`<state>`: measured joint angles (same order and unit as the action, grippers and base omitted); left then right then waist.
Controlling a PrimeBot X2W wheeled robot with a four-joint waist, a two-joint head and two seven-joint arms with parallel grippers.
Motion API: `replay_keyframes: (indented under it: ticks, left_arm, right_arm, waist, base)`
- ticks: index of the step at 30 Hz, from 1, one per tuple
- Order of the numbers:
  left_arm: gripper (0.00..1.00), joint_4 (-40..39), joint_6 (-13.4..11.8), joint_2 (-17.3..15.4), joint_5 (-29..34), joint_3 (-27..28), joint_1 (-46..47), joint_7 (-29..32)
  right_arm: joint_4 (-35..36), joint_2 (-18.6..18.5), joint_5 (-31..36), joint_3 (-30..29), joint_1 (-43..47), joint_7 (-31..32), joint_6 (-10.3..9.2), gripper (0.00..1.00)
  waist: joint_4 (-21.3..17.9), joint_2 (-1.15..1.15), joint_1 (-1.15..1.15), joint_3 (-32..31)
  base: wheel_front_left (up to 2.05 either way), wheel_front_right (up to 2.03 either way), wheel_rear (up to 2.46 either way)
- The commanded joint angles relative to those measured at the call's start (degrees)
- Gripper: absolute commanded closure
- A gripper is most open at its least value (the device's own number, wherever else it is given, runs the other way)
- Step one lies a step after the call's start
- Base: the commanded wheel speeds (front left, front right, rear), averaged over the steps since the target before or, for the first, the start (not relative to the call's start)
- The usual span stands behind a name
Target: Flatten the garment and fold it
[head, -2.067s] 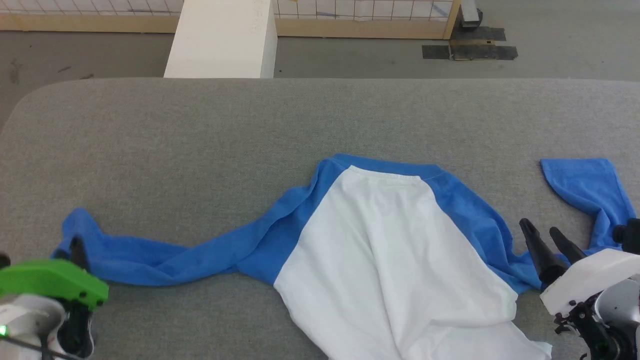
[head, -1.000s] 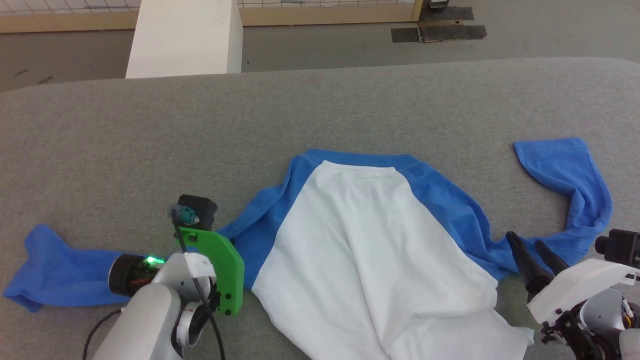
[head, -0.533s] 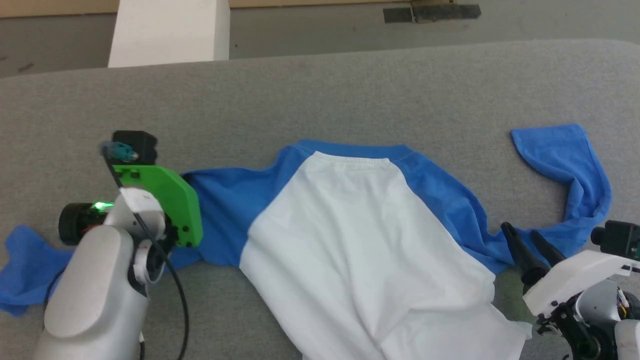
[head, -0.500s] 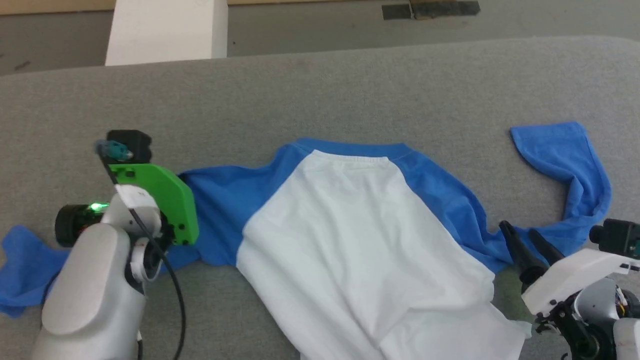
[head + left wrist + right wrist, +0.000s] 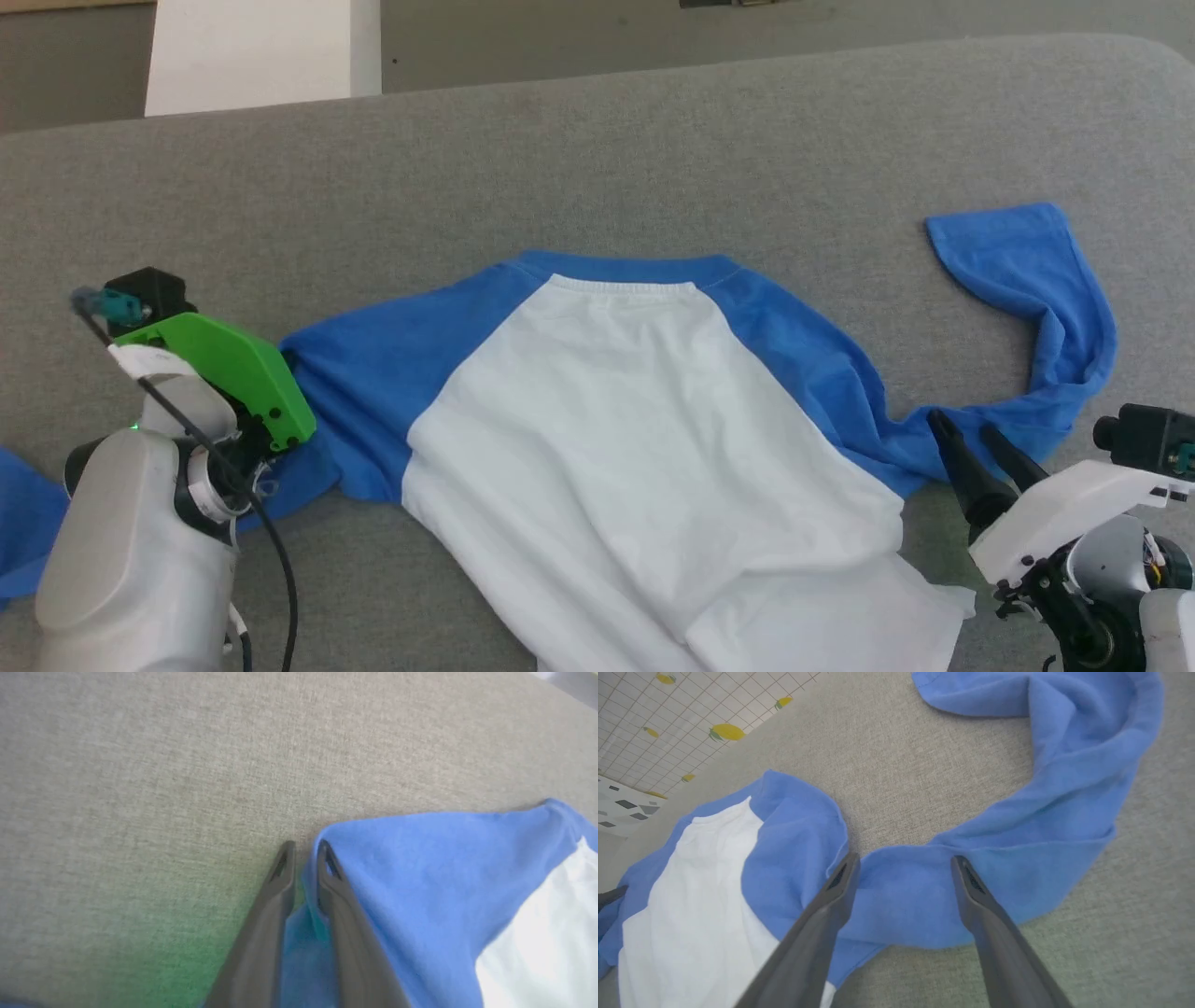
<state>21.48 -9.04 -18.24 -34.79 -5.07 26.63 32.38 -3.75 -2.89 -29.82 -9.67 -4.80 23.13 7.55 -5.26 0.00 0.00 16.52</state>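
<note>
The garment (image 5: 635, 420) lies back-up on the grey table (image 5: 653, 140), its white body in the middle. Its left blue sleeve (image 5: 373, 364) spreads toward my left arm's green cover (image 5: 233, 373), which hides the fingers in the head view. In the left wrist view my left gripper (image 5: 306, 851) is shut on the sleeve's folded edge (image 5: 420, 882), with blue cloth between the fingers. The right blue sleeve (image 5: 1055, 289) curls in a hook. My right gripper (image 5: 960, 425) stands open just above that sleeve (image 5: 924, 896), near the shoulder, both fingers over the band.
A white pillar (image 5: 252, 51) stands on the floor beyond the table's far edge. A tiled screen with lemon prints (image 5: 668, 718) shows past the table in the right wrist view. Bare grey table surface lies behind the garment.
The head camera has tilted down. My left gripper went from the armpit out to the left with the sleeve's edge, and the upper sleeve now lies wider and flatter. The right gripper stayed put.
</note>
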Motion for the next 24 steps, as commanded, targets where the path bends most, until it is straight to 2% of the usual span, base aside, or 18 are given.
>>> replay_keyframes:
  ticks: [1, 5, 8, 9, 11, 14, 19, 24]
  left_arm:
    - [0.0, -1.1, 0.3, 0.2, -0.5, 0.7, -1.2, -1.8]
    - [0.0, -9.6, 2.4, -0.7, 1.5, 2.1, -4.0, -12.2]
    - [0.0, -16.0, 4.6, -1.8, 6.4, 1.3, -7.4, -23.8]
    - [0.0, -17.5, 4.6, -1.9, 8.0, 1.1, -8.6, -27.4]
    - [0.0, -19.6, 5.0, -1.9, 11.0, 0.3, -11.3, -34.3]
    - [0.0, -20.3, 4.9, -1.4, 14.0, -0.8, -14.8, -41.7]
    - [0.0, -19.9, 4.5, 0.3, 15.1, -1.6, -16.2, -45.3]
    - [0.0, -18.9, 4.9, 1.2, 15.0, -2.5, -14.2, -45.7]
  right_arm:
    - [-0.2, 0.0, 0.0, 0.0, -0.3, -0.5, -0.06, 0.0]
    - [0.3, 0.0, 1.0, -0.1, 0.2, -0.3, -0.06, 0.0]
    - [1.7, 0.0, 2.2, 0.4, 0.1, 1.1, -0.06, 0.0]
    - [2.3, 0.0, 2.9, 0.6, -0.1, 1.8, -0.06, 0.0]
    - [3.8, 0.0, 4.6, 0.7, -1.4, 4.2, -0.06, 0.0]
    - [5.1, -0.2, 10.9, 1.6, -5.1, 11.6, -0.06, 0.0]
    - [3.2, -3.8, 19.5, 5.7, -14.0, 25.9, -0.06, 0.0]
    - [-2.1, -7.1, 22.0, 12.0, -20.0, 34.7, -0.06, 0.0]
  waist:
    - [0.6, 0.0, 0.0, -1.4]
    - [1.4, 0.0, 0.0, -3.8]
    - [1.7, 0.0, 0.0, -5.2]
    - [1.8, 0.0, 0.0, -5.5]
    - [1.9, 0.0, 0.0, -5.6]
    - [1.9, 0.0, 0.0, -5.1]
    - [2.7, 0.0, 0.0, -2.5]
    - [4.7, 0.0, 0.0, 0.9]
  base:
    - [0.0, 0.0, 0.0]
    - [0.0, 0.0, 0.0]
    - [0.0, 0.0, 0.0]
    - [0.0, 0.0, 0.0]
    - [0.0, 0.0, 0.0]
    - [0.0, 0.0, 0.0]
    - [0.0, 0.0, 0.0]
    - [0.0, 0.0, 0.0]
